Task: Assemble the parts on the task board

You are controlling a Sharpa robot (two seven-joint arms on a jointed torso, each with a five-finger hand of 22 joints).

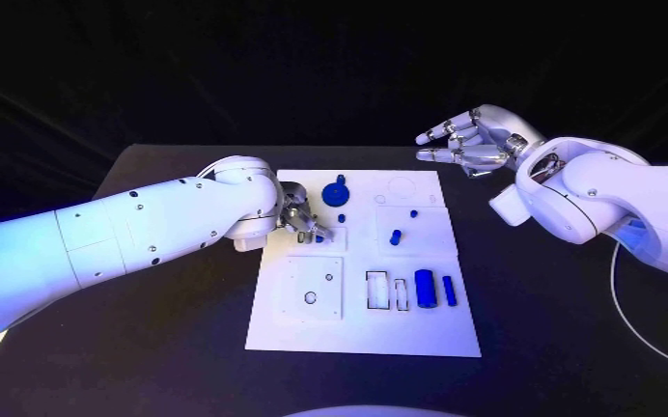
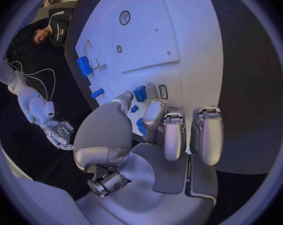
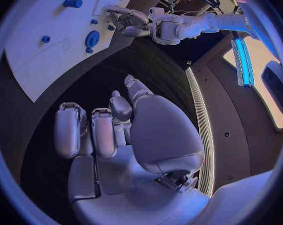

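You see the left hand (image 2: 155, 130) low over the white task board (image 2: 179, 30), its fingertips (image 2: 153, 116) just beside a small blue part (image 2: 139, 93). Two more blue parts (image 2: 84, 65) lie near the board's edge, and the right hand (image 2: 59, 133) hangs well apart.

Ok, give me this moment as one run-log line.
left hand: fingertips at small blue part on task board, grip unclear | right hand: open, raised off board | blue gear: far board end
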